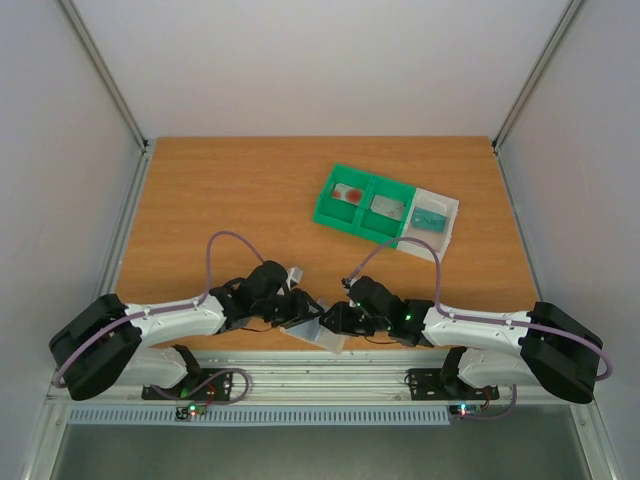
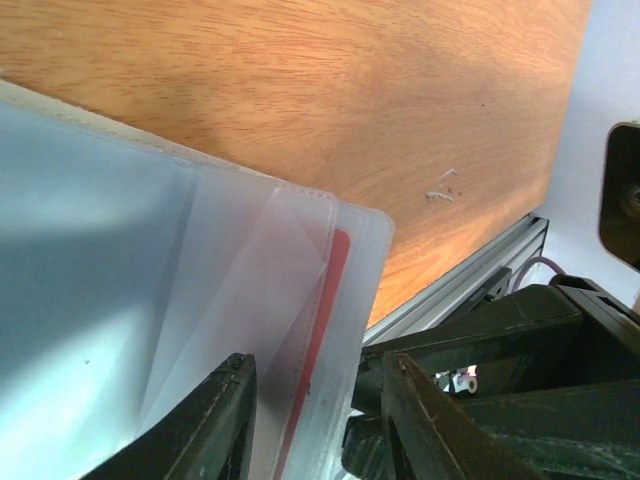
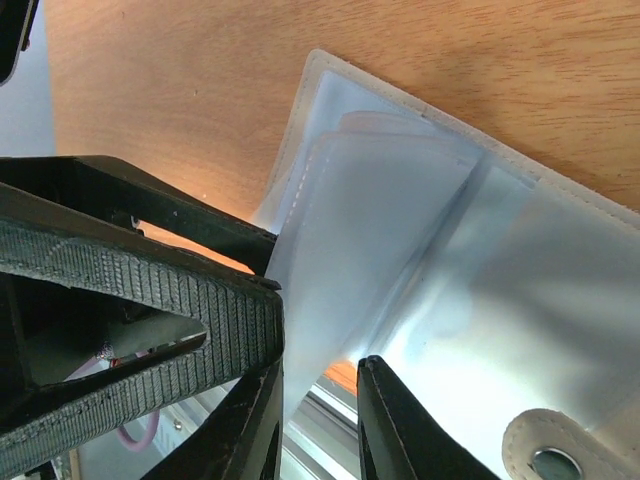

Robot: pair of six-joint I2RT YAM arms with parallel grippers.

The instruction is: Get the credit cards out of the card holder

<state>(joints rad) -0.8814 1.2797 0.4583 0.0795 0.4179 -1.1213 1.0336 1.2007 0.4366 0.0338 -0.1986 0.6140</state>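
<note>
Top external view shows you the card holder (image 1: 322,333) held open at the near edge of the surface (image 1: 220,190), between both arms. Your left pincer (image 2: 315,415) is part open around the sleeve holding a dark red card (image 2: 318,340), your right pincer (image 3: 318,415) is closing around the opposite panel. No card looks withdrawn; both extractions remain.

The card holder (image 1: 318,333) lies at the bottom centre of the overhead view, on the near edge of the tabletop (image 1: 220,190). The left gripper (image 1: 298,308) sits at its left and the right gripper (image 1: 335,318) at its right, both touching it. A two-compartment tray (image 1: 327,203) stands toward the upper right, with a second tray (image 1: 450,218) touching its right side.
</note>
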